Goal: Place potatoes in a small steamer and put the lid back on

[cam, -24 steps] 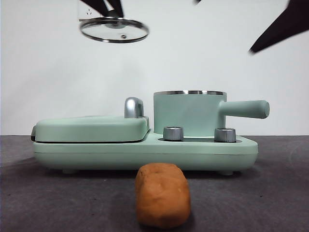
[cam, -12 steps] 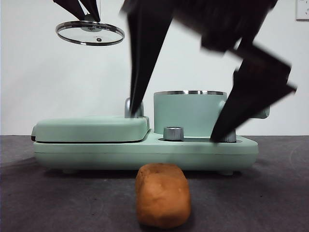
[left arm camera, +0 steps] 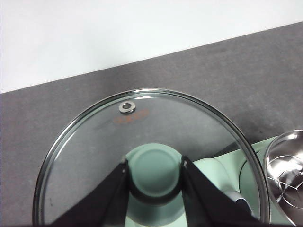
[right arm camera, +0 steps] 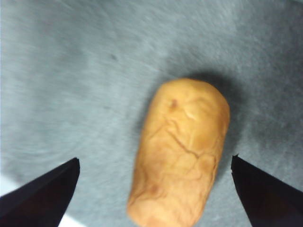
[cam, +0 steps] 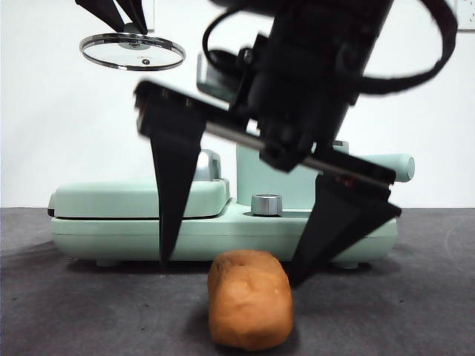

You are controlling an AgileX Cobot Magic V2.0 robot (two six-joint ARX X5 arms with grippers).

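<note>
Lowered now, the right claw point(cam: 226, 271) straddles the potato point(cam: 249, 299), spread; left claw point(cam: 128, 26) pinches the lid point(cam: 132, 52).

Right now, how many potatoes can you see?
1: the potato lies on the table in front of the cooker, between the open jaws of the right gripper. Others may be hidden.

Nothing readable is showing anywhere. A faint orange marking is sitting on the glass of the lid point(left arm camera: 142, 156), beside its small steel vent, but it is too blurred to make out.
</note>
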